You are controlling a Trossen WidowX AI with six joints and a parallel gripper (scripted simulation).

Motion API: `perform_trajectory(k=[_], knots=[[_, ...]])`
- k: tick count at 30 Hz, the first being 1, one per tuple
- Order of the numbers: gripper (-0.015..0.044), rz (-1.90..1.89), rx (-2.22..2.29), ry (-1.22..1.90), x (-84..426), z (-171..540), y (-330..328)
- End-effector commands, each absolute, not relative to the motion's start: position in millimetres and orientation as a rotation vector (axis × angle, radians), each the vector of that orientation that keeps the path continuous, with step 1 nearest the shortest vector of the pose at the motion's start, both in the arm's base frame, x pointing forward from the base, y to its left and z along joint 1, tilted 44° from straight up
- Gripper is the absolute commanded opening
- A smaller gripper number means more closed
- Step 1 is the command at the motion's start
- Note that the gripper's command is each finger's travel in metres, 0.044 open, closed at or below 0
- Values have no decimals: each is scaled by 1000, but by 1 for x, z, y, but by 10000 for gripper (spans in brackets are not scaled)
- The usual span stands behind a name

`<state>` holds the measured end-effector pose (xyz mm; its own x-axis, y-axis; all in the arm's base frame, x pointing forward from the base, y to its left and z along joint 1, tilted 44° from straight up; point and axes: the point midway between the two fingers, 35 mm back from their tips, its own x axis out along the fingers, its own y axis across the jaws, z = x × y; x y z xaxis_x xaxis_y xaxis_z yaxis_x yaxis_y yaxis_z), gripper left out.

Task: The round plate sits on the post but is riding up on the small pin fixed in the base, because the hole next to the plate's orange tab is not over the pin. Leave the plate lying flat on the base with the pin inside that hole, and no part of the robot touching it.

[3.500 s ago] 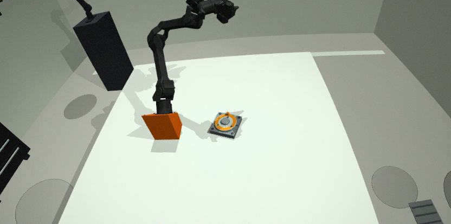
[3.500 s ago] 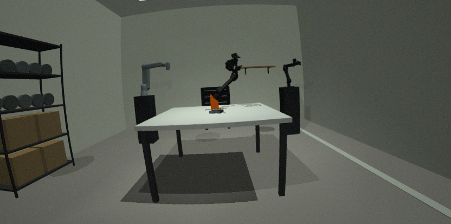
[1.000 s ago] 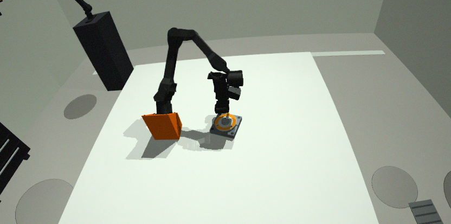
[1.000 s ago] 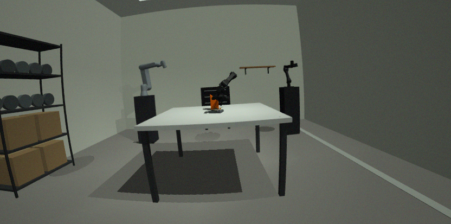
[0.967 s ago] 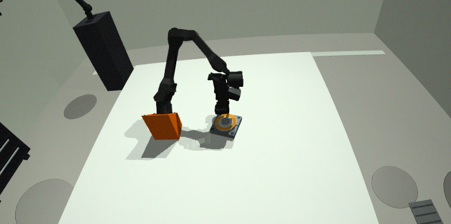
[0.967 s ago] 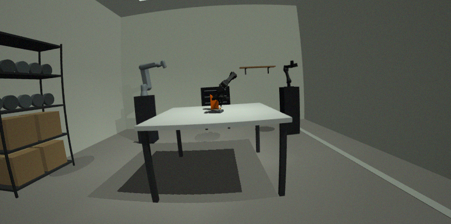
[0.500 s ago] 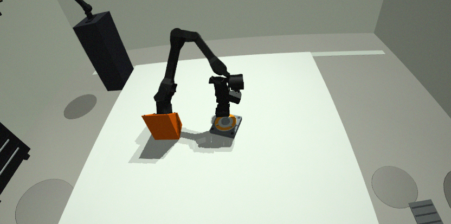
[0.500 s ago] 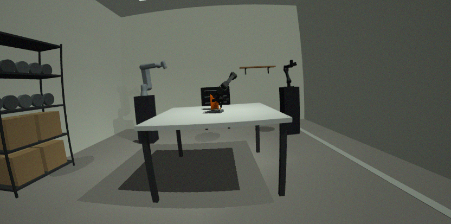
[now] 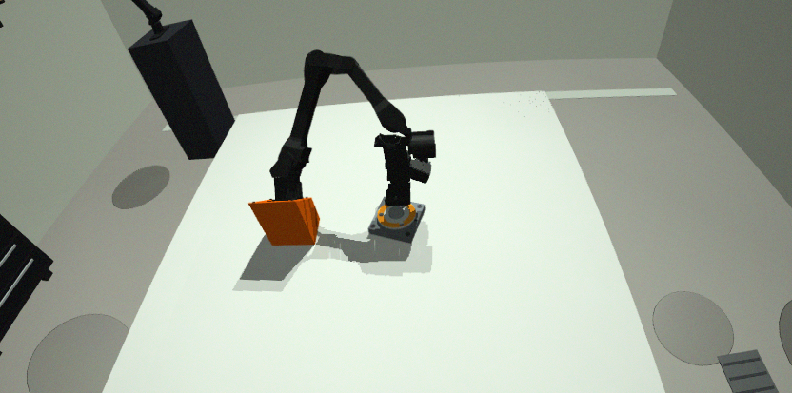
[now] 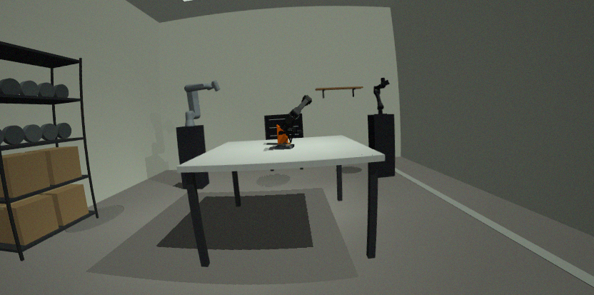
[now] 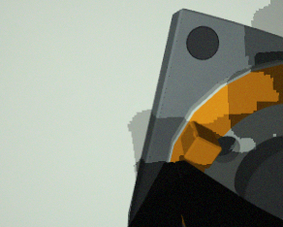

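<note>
The plate (image 11: 249, 101) lies on its grey base (image 11: 178, 85) just ahead of my pincer (image 11: 184, 176), ringed around the post (image 11: 268, 170). Its orange tab (image 11: 203, 146) sits right at my fingertips, close enough that I judge I am touching it, though I cannot be sure. The small hole (image 11: 229, 144) is just beyond the tab, toward the post. I cannot make out the pin itself, so I cannot say how far off the hole is.

My pincer is squeezed fully shut and holds nothing; I am using it as a blunt pusher against the tab.

What worries me: if I push too far round, the hole may sweep past the pin and the plate would go on riding up. Pushing high on the tab could slip my tips over it and onto the plate's face, pressing the tilted plate harder onto the pin and jamming it. A shove not along the ring could drag the base across the table (image 9: 498, 257). And if the plate does drop, I must lift well away, or I am left touching it.
</note>
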<state>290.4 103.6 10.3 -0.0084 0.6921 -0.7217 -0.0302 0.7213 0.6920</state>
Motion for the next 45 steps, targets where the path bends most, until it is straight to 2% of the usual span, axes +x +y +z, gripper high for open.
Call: perform_trajectory(k=[1,45], knots=[[0,621,572,1489,296,7,102],[0,620,570,1487,326,-17,71]])
